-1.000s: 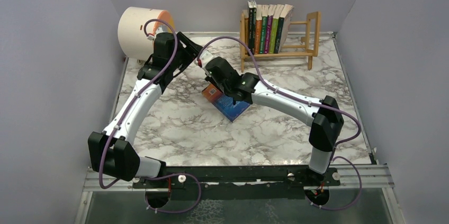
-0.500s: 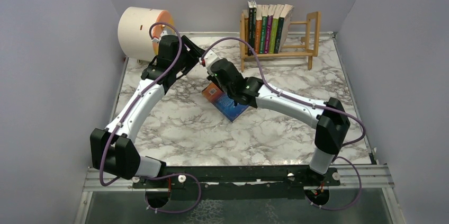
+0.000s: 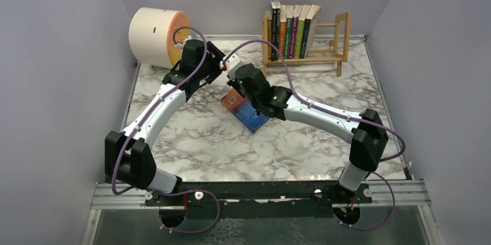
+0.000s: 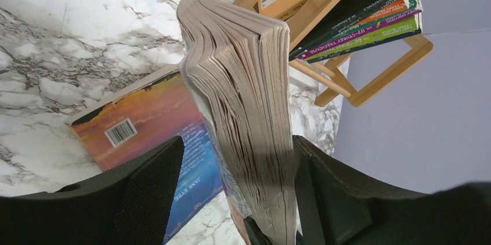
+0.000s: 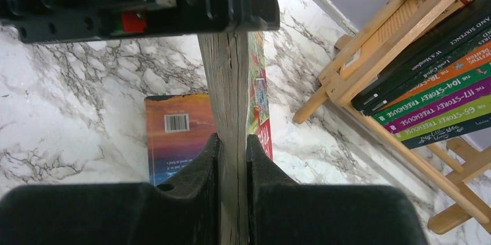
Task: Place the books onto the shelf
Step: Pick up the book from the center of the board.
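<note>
The right gripper (image 5: 233, 141) is pinched tight on the near end of a red-covered paperback (image 5: 230, 77), at the centre of the right wrist view. The book stands on edge, its long axis running straight up the frame. The left gripper (image 4: 237, 141) straddles its far end with jaws roughly half open; whether they press it is unclear. Beneath lies a blue-and-orange book (image 4: 145, 117), flat. The shelf (image 3: 343, 35) stands at the top, right of centre, in the overhead view.

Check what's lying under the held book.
A flat book, barcode side up, lies on the table beneath the held book. Part of its cover is hidden by the held book and the right gripper.
</note>
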Motion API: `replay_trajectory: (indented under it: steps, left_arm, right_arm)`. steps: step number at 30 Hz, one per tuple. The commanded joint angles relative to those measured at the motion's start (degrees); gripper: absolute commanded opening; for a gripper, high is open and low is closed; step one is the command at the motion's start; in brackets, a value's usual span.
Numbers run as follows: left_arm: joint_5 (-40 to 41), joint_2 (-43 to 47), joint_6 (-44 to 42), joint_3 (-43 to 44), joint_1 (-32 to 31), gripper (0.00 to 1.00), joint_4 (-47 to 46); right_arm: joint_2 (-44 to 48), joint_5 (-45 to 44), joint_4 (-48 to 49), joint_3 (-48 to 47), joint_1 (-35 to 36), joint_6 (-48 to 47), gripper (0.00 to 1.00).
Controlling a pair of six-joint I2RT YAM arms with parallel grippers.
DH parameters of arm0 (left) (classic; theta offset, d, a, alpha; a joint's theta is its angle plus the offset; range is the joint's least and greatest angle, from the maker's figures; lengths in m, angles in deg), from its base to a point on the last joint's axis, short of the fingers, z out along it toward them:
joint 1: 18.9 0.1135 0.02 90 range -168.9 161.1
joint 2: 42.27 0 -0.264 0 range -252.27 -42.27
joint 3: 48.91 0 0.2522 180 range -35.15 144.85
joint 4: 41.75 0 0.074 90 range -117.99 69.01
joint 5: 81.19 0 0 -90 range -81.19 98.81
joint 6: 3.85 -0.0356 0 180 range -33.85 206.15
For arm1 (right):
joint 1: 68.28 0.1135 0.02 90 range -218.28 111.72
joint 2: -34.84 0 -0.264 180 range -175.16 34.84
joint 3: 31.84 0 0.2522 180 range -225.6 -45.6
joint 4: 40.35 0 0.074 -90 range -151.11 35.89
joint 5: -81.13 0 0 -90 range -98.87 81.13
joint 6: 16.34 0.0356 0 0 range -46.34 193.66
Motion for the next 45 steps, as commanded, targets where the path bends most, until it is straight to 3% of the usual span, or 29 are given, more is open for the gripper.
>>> replay_trajectory:
  steps: [1, 5, 10, 14, 19, 21, 25, 28, 36, 45]
  left_arm:
    - [-1.1, -1.8, 1.0, 0.9, -1.0, 0.6, -1.0]
    - [-1.6, -3.0, 1.7, 1.2, -1.2, 0.51, -1.7]
    - [-2.8, -3.4, 2.8, 1.2, -1.2, 0.18, -3.4]
    - [-3.3, -3.3, 2.9, 2.0, -1.2, 0.0, -3.3]
    - [-5.1, -4.2, 3.8, 4.8, -0.9, 0.0, -0.2]
    - [-7.6, -5.3, 4.9, 6.4, 0.0, 0.0, 2.2]
    - [-15.8, -8.2, 8.0, 10.9, 3.5, 0.0, 4.7]
    - [-20.6, -10.3, 9.9, 13.8, 6.1, 0.0, 7.3]
    - [-29.1, -14.2, 14.3, 20.8, 10.2, 0.0, 12.6]
    - [-35.8, -18.2, 18.6, 26.5, 12.0, 0.0, 19.2]
  right_arm:
    - [2.1, -0.1, 6.8, -0.7, 0.8, -1.3, 0.01]
    - [2.2, -0.1, 7.2, -0.5, 0.9, -1.3, 0.01]
    - [2.0, -0.1, 7.6, -0.5, 0.9, -1.9, 0.01]
    - [2.1, -0.4, 8.0, -0.1, 0.9, -2.2, 0.01]
    - [2.7, -2.4, 7.1, -0.8, 0.9, -2.8, 0.02]
    - [3.7, -2.9, 5.6, -1.3, 0.9, -2.7, 0.11]
    - [8.2, -0.9, 5.2, -0.2, 0.0, -2.4, 0.4]
    - [12.8, 4.1, 4.8, 1.1, -2.2, -1.2, 0.48]
    - [24.1, 17.9, 10.4, 11.2, -10.7, -3.2, 0.51]
    - [24.1, 32.2, 16.8, 19.2, -18.3, -5.4, 0.54]
